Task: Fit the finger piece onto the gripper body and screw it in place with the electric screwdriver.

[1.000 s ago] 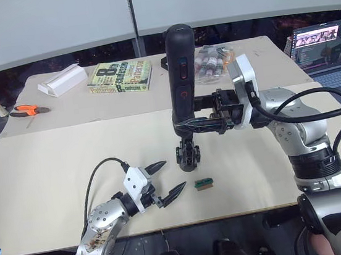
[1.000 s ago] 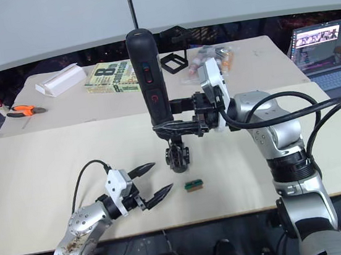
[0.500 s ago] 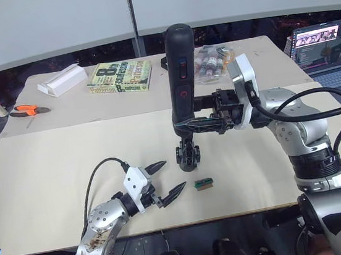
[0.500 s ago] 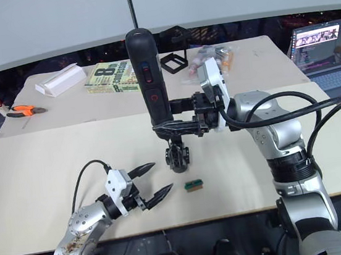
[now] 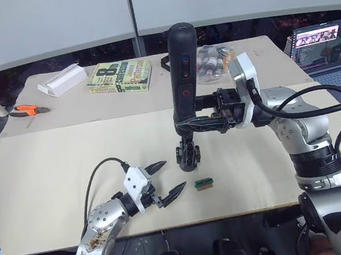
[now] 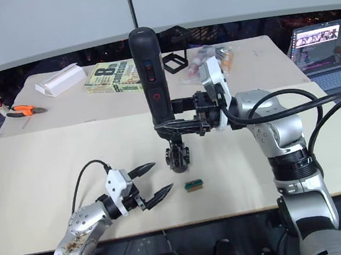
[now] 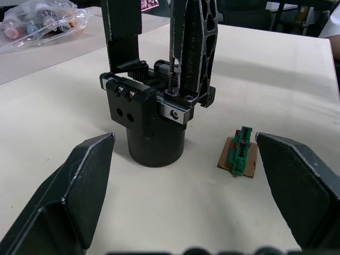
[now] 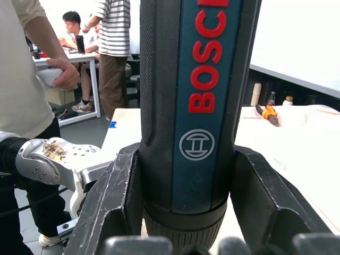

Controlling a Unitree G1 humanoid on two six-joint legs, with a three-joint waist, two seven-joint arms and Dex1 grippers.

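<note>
My right gripper (image 5: 186, 125) is shut on the electric screwdriver (image 5: 182, 70), a long black cylinder held upright over the middle of the table. Its thin bit (image 7: 171, 64) points down onto the gripper body (image 5: 187, 154), a chunky black block standing on the table. A black latticed finger piece (image 7: 189, 48) stands upright on the body, right beside the bit. My left gripper (image 5: 174, 175) rests low near the front edge, open and empty, aimed at the body from a short way off.
A tiny green block (image 5: 203, 184) lies just in front of the body. At the back are a book (image 5: 120, 76), a white box (image 5: 61, 80), orange pliers (image 5: 29, 110), a bag of small bottles (image 5: 212, 60) and a black square frame (image 6: 173, 62). A laptop (image 5: 325, 46) sits far right.
The screwdriver and my right gripper have shifted very slightly to the right. The left gripper, the gripper body and the green block have not moved.
</note>
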